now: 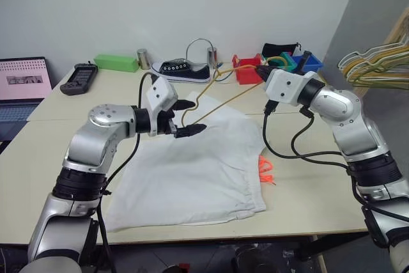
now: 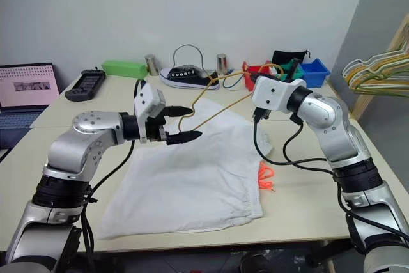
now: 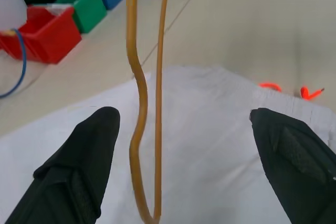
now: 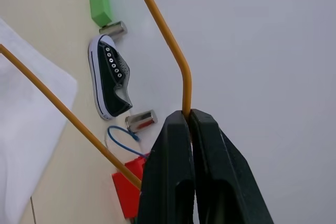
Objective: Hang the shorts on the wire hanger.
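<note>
The white shorts (image 1: 192,171) lie flat on the table, their orange drawstring (image 1: 265,169) spilling out at the right side. My right gripper (image 1: 262,72) holds the yellow-tan wire hanger (image 1: 230,99) up above the shorts, with its fingers (image 4: 178,145) shut on the wire (image 4: 163,24). The hanger slopes down toward my left gripper (image 1: 195,116). That gripper is open over the shorts' upper edge. In the left wrist view the hanger's narrow end (image 3: 159,129) passes between the spread fingers (image 3: 94,145), closer to one of them, and I cannot tell whether it touches it.
Along the table's far edge stand a black sneaker (image 1: 182,70), a green box (image 1: 116,62), metal cans (image 1: 144,59), and red (image 1: 248,71) and blue (image 1: 311,62) bins. A laptop (image 1: 22,87) and a black device (image 1: 79,78) sit far left. A bunch of hangers (image 1: 377,62) hangs at right.
</note>
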Robot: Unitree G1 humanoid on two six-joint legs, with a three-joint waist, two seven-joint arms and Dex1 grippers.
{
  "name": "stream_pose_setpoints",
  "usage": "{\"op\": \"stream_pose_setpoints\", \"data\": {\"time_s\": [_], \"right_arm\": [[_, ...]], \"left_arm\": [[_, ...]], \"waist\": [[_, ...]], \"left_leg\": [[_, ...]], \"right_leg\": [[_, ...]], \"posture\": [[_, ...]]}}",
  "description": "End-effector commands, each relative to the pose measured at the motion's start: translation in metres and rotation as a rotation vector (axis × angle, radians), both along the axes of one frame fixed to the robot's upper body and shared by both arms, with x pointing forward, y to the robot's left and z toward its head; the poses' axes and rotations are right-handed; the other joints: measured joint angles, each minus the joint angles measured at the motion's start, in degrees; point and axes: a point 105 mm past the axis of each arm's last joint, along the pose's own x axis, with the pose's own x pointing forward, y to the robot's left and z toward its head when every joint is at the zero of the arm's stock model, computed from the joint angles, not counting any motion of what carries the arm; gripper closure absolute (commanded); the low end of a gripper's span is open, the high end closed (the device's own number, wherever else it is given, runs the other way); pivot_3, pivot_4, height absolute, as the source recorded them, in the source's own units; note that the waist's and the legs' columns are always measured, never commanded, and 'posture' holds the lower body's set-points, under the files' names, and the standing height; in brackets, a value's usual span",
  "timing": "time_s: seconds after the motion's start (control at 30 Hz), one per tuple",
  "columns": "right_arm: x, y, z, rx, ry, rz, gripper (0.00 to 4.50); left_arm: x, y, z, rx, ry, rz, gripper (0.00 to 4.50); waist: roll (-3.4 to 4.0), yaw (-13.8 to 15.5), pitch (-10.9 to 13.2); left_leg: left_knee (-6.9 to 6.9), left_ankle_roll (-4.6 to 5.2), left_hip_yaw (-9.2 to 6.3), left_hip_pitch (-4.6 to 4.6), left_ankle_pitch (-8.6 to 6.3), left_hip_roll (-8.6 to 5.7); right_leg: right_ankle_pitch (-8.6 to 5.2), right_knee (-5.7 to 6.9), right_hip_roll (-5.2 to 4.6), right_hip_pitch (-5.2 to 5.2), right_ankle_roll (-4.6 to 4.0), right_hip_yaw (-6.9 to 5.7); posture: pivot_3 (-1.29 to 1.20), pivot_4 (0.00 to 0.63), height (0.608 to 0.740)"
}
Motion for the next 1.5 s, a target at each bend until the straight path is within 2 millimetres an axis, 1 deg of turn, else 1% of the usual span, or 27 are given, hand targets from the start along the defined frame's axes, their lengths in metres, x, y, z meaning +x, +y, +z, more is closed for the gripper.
{"op": "stream_pose_setpoints", "data": {"time_s": [0.03, 0.2, 0.23, 0.27, 0.33, 0.43, 0.57, 0.6, 0.63, 0.67, 0.83, 0.87, 0.9, 1.17, 1.3, 1.37, 1.4, 1.5], "right_arm": [[-0.014, 0.011, 0.028, -0.008, -0.116, 0.06, 4.48], [-0.018, 0.014, 0.029, -0.003, -0.129, 0.076, 4.48], [-0.018, 0.014, 0.029, -0.001, -0.127, 0.076, 4.5], [-0.018, 0.015, 0.029, 0.001, -0.127, 0.076, 4.5], [-0.019, 0.016, 0.03, 0.004, -0.128, 0.076, 4.5], [-0.019, 0.015, 0.032, 0.008, -0.129, 0.07, 4.5], [-0.019, 0.014, 0.032, 0.008, -0.126, 0.062, 4.5], [-0.019, 0.014, 0.032, 0.009, -0.126, 0.061, 4.5], [-0.019, 0.014, 0.032, 0.01, -0.126, 0.06, 4.5], [-0.02, 0.014, 0.032, 0.01, -0.125, 0.06, 4.5], [-0.02, 0.015, 0.031, 0.005, -0.121, 0.059, 4.5], [-0.02, 0.015, 0.03, 0.003, -0.117, 0.058, 4.5], [-0.02, 0.015, 0.03, 0.001, -0.114, 0.058, 4.5], [-0.018, 0.015, 0.027, -0.003, -0.091, 0.052, 4.5], [-0.016, 0.015, 0.017, -0.038, -0.05, 0.055, 4.5], [-0.014, 0.013, 0.009, -0.067, -0.004, 0.045, 4.02], [-0.012, 0.009, 0.003, -0.084, 0.036, 0.034, 3.92], [-0.01, 0.0, -0.009, -0.132, 0.105, 0.014, 3.1]], "left_arm": [[0.004, 0.004, 0.011, 0.0, -0.066, 0.021, 0.28], [0.002, 0.0, 0.002, -0.005, -0.043, 0.006, 0.28], [0.003, 0.0, 0.002, -0.01, -0.042, 0.009, 0.64], [0.003, -0.001, 0.001, -0.012, -0.039, 0.007, 0.66], [0.003, -0.002, -0.002, -0.009, -0.035, 0.005, 1.1], [0.004, -0.002, -0.003, -0.004, -0.034, 0.006, 1.61], [0.006, -0.001, -0.005, 0.004, -0.034, 0.011, 2.49], [0.007, 0.0, -0.006, 0.012, -0.034, 0.013, 2.61], [0.007, 0.0, -0.007, 0.018, -0.034, 0.014, 2.91], [0.008, 0.001, -0.008, 0.026, -0.037, 0.015, 3.04], [0.011, 0.001, -0.007, 0.031, -0.048, 0.019, 4.2], [0.011, 0.001, -0.007, 0.032, -0.052, 0.02, 4.37], [0.012, 0.001, -0.007, 0.034, -0.056, 0.021, 4.45], [0.015, 0.003, -0.002, 0.058, -0.092, 0.034, 4.45], [0.021, 0.008, 0.003, 0.109, -0.149, 0.066, 4.45], [0.024, 0.013, 0.004, 0.147, -0.177, 0.084, 4.5], [0.025, 0.016, 0.004, 0.167, -0.189, 0.093, 4.5], [0.027, 0.023, 0.002, 0.203, -0.203, 0.108, 4.5]], "waist": [[0.0, 0.02, -0.01], [0.0, -0.04, -0.02], [0.01, -0.05, -0.02], [0.0, -0.05, -0.02], [0.0, -0.07, -0.02], [0.0, -0.09, -0.02], [0.01, -0.12, -0.04], [0.01, -0.12, -0.04], [0.01, -0.13, -0.04], [0.01, -0.14, -0.04], [0.01, -0.23, -0.04], [0.01, -0.23, -0.04], [0.01, -0.22, -0.04], [0.01, -0.24, -0.04], [0.01, -0.25, -0.04], [0.01, -0.24, -0.04], [0.01, -0.24, -0.04], [0.01, -0.23, -0.05]], "left_leg": [[0.01, 0.0, -0.01, 0.01, 0.01, -0.01], [0.01, 0.03, -0.01, 0.08, 0.04, -0.01], [0.01, 0.04, -0.01, 0.09, 0.04, -0.01], [0.01, 0.04, -0.01, 0.09, 0.05, -0.01], [0.02, 0.04, -0.02, 0.09, 0.05, -0.01], [0.02, 0.04, -0.02, 0.09, 0.05, -0.01], [0.02, 0.04, -0.02, 0.08, 0.06, -0.01], [0.02, 0.04, -0.02, 0.09, 0.06, -0.01], [0.02, 0.04, -0.02, 0.08, 0.06, -0.01], [0.02, 0.04, -0.02, 0.09, 0.06, -0.01], [0.02, 0.04, -0.02, 0.09, 0.06, -0.01], [0.02, 0.04, -0.02, 0.09, 0.06, -0.01], [0.02, 0.04, -0.02, 0.08, 0.06, -0.01], [0.03, 0.04, -0.02, 0.09, 0.06, -0.01], [0.03, 0.04, -0.03, 0.09, 0.06, -0.01], [0.03, 0.04, -0.03, 0.09, 0.06, -0.01], [0.03, 0.04, -0.03, 0.09, 0.06, -0.02], [0.03, 0.04, -0.02, 0.09, 0.06, -0.02]], "right_leg": [[-0.01, 0.04, 0.0, 0.0, 0.01, 0.0], [-0.02, 0.17, 0.0, 0.0, 0.03, -0.01], [-0.02, 0.18, 0.0, 0.0, 0.03, 0.0], [-0.02, 0.18, 0.0, 0.0, 0.03, 0.0], [-0.02, 0.19, 0.0, 0.0, 0.02, -0.01], [-0.01, 0.2, 0.0, -0.01, 0.02, -0.01], [-0.01, 0.2, 0.0, -0.01, 0.01, -0.01], [-0.01, 0.2, 0.0, -0.01, 0.01, -0.01], [-0.01, 0.2, 0.0, -0.01, 0.01, -0.01], [0.0, 0.2, 0.0, -0.01, 0.0, -0.01], [-0.01, 0.21, 0.0, -0.01, 0.01, -0.01], [0.0, 0.21, 0.0, -0.01, 0.01, -0.01], [-0.01, 0.21, 0.0, -0.01, 0.01, -0.01], [0.0, 0.21, 0.0, -0.01, 0.01, -0.01], [0.0, 0.21, 0.0, -0.01, 0.0, -0.01], [0.0, 0.21, 0.0, -0.01, 0.0, -0.02], [0.0, 0.21, 0.0, -0.01, 0.0, -0.02], [0.0, 0.21, 0.0, -0.01, 0.0, -0.02]], "posture": [[-0.22, 0.0, 0.74], [-0.22, 0.0, 0.74], [-0.22, 0.0, 0.74], [-0.23, 0.0, 0.74], [-0.23, 0.0, 0.74], [-0.24, 0.0, 0.74], [-0.24, 0.0, 0.74], [-0.24, 0.0, 0.74], [-0.24, 0.0, 0.74], [-0.24, 0.0, 0.74], [-0.25, 0.0, 0.74], [-0.25, 0.0, 0.74], [-0.25, 0.0, 0.74], [-0.25, 0.0, 0.74], [-0.25, 0.0, 0.74], [-0.25, 0.0, 0.74], [-0.25, 0.0, 0.74], [-0.24, 0.002, 0.74]]}}
